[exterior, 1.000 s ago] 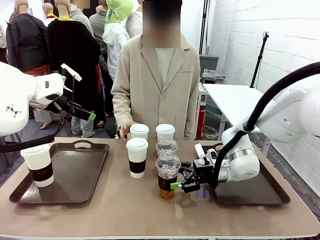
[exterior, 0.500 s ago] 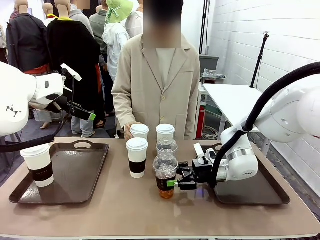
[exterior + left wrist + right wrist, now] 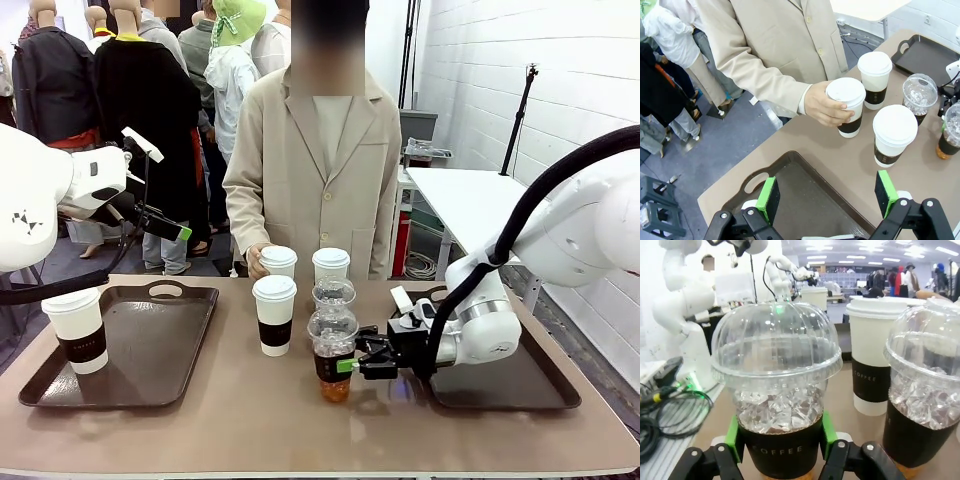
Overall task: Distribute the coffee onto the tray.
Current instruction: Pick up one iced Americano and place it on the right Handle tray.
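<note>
My right gripper (image 3: 347, 364) is shut on the dark sleeve of a clear dome-lidded iced coffee (image 3: 333, 352) standing on the table near the middle. In the right wrist view its green pads (image 3: 733, 437) press both sides of that cup (image 3: 777, 390). A second iced coffee (image 3: 333, 296) stands just behind it. Three white lidded cups stand nearby: one in front (image 3: 274, 314), one at the back right (image 3: 330, 267), and one at the back left (image 3: 278, 264) held by the person's hand (image 3: 825, 106). My left gripper (image 3: 827, 194) hangs open above the left tray (image 3: 150, 345).
A white cup with a dark sleeve (image 3: 78, 328) stands at the left tray's left edge. The right tray (image 3: 505, 380) lies under my right arm with nothing on it. The person stands at the far side, close to the cups.
My right gripper's fingers have closed on the front iced coffee. The person's hand has moved onto the back left white cup. The left arm has stayed put.
</note>
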